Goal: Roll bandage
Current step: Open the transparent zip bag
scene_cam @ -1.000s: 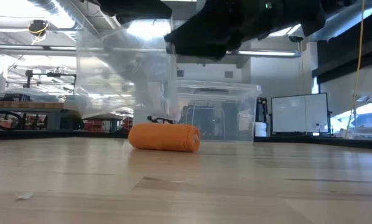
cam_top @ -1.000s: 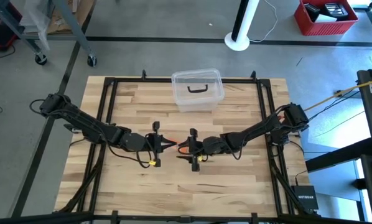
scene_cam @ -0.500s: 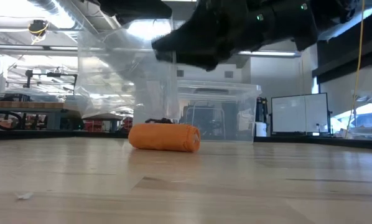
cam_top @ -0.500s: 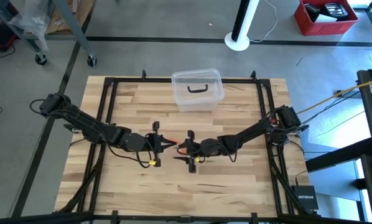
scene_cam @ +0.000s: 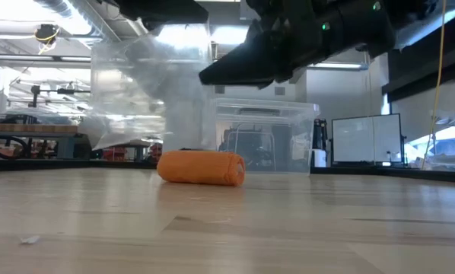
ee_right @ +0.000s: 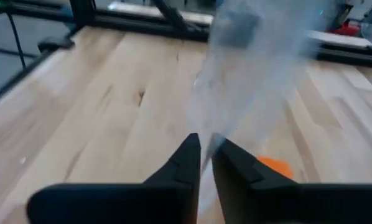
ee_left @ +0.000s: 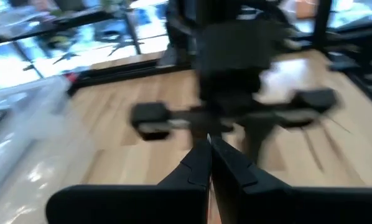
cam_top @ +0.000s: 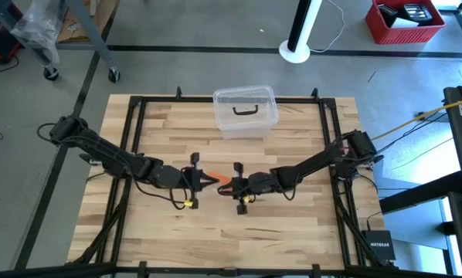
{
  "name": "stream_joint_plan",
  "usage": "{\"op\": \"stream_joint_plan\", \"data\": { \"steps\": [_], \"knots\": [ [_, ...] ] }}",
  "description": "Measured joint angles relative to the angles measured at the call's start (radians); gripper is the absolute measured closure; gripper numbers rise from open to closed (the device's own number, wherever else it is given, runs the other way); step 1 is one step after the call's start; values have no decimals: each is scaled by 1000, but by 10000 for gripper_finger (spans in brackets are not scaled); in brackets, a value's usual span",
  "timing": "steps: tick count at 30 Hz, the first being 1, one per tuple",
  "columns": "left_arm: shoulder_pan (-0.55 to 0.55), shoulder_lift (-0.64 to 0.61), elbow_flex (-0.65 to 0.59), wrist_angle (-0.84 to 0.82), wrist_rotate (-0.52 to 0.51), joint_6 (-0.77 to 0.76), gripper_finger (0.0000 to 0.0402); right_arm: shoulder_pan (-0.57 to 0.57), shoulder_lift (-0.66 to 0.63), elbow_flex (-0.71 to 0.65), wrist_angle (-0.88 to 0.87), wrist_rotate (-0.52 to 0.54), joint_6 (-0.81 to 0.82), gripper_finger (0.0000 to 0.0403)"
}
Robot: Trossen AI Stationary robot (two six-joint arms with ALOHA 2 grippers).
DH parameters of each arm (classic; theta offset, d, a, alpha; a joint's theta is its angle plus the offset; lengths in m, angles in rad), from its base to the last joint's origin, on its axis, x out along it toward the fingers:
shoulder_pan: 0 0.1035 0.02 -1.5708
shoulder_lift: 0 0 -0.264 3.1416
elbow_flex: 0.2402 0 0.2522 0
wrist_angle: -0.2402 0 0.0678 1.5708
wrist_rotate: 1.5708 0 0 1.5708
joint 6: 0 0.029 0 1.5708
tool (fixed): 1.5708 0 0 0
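Note:
The bandage (scene_cam: 202, 167), rolled into a short orange cylinder, lies on its side on the table; it also shows as the bandage (cam_top: 223, 180) between the two arms from above. A clear plastic wrapper (scene_cam: 147, 91) hangs above it. My left gripper (cam_top: 209, 179) is shut at the wrapper's upper part. My right gripper (ee_right: 204, 152) faces it from the table's right and is closing on the wrapper's edge. Neither gripper touches the bandage. My left gripper holds the wrapper near its top (scene_cam: 163, 30), and the wrapper hangs slack below it, clear of the table. Its own wrist view does not show the plastic between the shut fingers, so the part held cannot be told. My right gripper has the wrapper's side edge (ee_right: 206, 140) between its two fingers, not yet pinched. The fingers come nearly level from the table's right, slanting slightly down. The plastic runs from them up toward the left gripper.
A clear plastic box (cam_top: 246, 110) with a black handle stands at the table's far middle, behind the bandage. A black frame (cam_top: 130, 131) runs along the table's sides. Bare wood lies toward the near edge.
My right gripper has partly closed its fingers on the hanging wrapper's edge. The wrapper's lower part has shifted and spread toward the table's left. The bandage has stayed where it was.

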Motion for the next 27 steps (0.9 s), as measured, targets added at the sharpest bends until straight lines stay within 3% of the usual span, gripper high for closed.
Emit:
{"op": "stream_joint_plan", "data": {
  "steps": [5,10,14,18,22,27],
  "knots": [
    [-1,0,0,-44,154,25,401,0,-95,0,-162,33,2,364],
    [-13,0,0,-151,189,99,401,0,-183,0,-273,89,3,312],
    [-14,0,0,-210,201,167,401,0,-179,0,-252,71,4,253],
    [-11,0,0,-112,250,239,401,0,-122,1,-178,32,44,212],
    [-6,-2,0,-23,256,302,401,1,-61,0,-72,-24,80,198],
    [15,-2,0,-46,253,280,401,1,-34,0,-85,-28,114,196]
  ]
}}
